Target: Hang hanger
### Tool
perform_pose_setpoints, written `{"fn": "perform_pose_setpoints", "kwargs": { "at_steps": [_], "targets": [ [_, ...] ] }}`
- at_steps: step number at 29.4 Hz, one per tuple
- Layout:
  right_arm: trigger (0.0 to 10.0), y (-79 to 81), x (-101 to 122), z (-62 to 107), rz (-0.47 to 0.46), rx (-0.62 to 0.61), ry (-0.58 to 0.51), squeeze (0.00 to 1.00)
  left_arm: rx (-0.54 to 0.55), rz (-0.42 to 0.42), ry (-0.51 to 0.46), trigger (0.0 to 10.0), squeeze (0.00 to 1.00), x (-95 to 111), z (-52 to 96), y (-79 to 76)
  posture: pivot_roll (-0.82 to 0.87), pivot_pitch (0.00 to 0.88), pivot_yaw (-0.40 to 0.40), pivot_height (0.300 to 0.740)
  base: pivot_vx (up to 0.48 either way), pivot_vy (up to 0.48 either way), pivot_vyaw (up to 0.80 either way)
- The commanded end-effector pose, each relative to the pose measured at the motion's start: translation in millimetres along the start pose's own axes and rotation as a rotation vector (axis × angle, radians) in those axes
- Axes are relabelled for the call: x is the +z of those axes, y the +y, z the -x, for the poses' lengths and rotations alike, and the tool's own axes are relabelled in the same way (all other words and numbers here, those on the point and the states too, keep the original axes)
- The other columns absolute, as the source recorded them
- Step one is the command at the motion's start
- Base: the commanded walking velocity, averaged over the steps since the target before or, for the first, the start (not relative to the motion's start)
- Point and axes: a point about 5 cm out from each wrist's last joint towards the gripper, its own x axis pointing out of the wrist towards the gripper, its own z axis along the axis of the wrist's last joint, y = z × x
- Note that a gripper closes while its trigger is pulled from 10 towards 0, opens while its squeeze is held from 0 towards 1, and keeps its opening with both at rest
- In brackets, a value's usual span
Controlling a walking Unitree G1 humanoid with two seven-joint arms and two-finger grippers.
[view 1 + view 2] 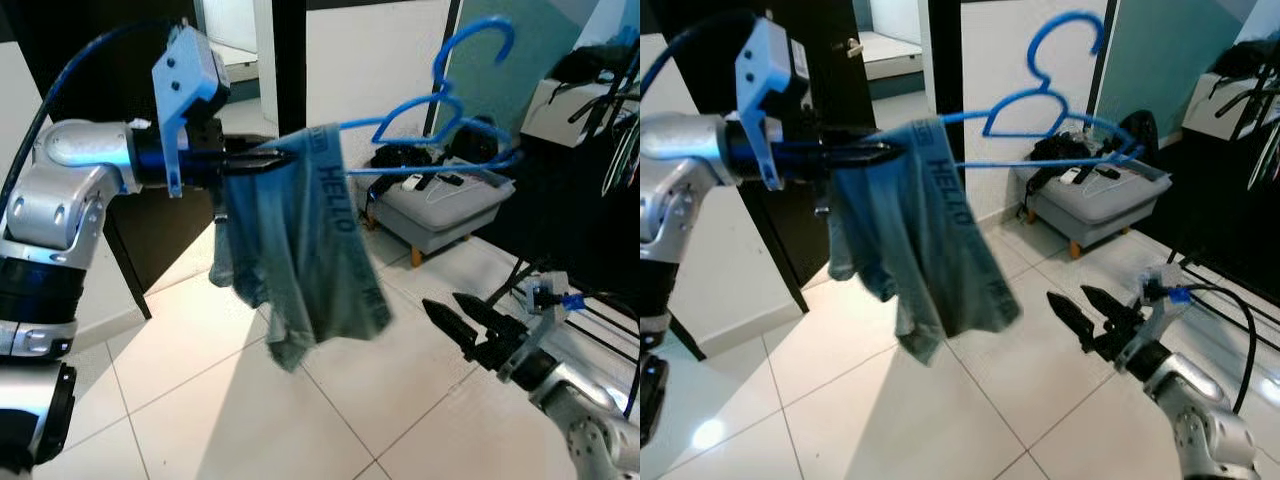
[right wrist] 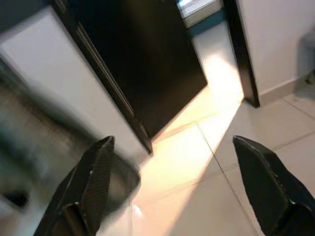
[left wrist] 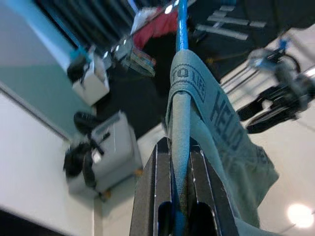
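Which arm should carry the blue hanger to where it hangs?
Left. The left gripper is shut on the blue wire hanger with its grey-blue garment; the right gripper is open, low and holds nothing.

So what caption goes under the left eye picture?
Left gripper holds a blue hanger draped with grey-blue underwear.

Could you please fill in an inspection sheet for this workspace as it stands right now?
Surface: tiled floor, sunlit patch.
Job's things: blue hanger held level in the air, grey-blue garment draped over it.
Clutter: grey ottoman with small items on top.
Grippers: left gripper shut on the hanger and cloth; right gripper open, low, holding nothing.
Cables: blue cable along the left arm.
Surroundings: dark door, white wall, black rack at right.
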Motion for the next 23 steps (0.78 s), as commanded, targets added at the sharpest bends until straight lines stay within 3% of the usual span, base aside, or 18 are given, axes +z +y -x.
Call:
{"fn": "perform_pose_setpoints", "kwargs": {
  "at_steps": [1,9,14,17,23],
  "targets": [
    [10.0,1.7,3,0.6,-0.062,0.010,-0.037,0.00,-0.015,-0.047,-0.057,10.0,0.00,16,-1.6,3.1,-0.04,0.000,0.021,0.740,0.000,0.000,0.00],
    [10.0,15.1,-2,5.0,-0.097,0.127,0.015,0.00,0.028,-0.071,-0.110,10.0,0.00,22,-4.8,8.3,-0.05,0.000,0.020,0.740,0.000,0.000,0.00],
    [10.0,39.1,-9,6.7,-0.052,0.297,0.121,0.00,0.021,-0.071,-0.144,10.0,0.00,26,-9.6,5.4,-0.05,0.000,0.018,0.740,0.000,0.000,0.00],
    [10.0,56.6,-12,-3.5,0.003,0.351,0.181,0.00,0.001,-0.073,-0.174,10.0,0.00,30,-13.2,0.6,-0.05,0.000,0.017,0.740,0.000,0.000,0.00],
    [10.0,65.3,-10,-12.2,0.026,0.367,0.199,0.00,-0.008,-0.075,-0.187,10.0,0.00,32,-14.2,-1.3,-0.04,0.000,0.017,0.740,0.000,0.000,0.00]
  ]
}}
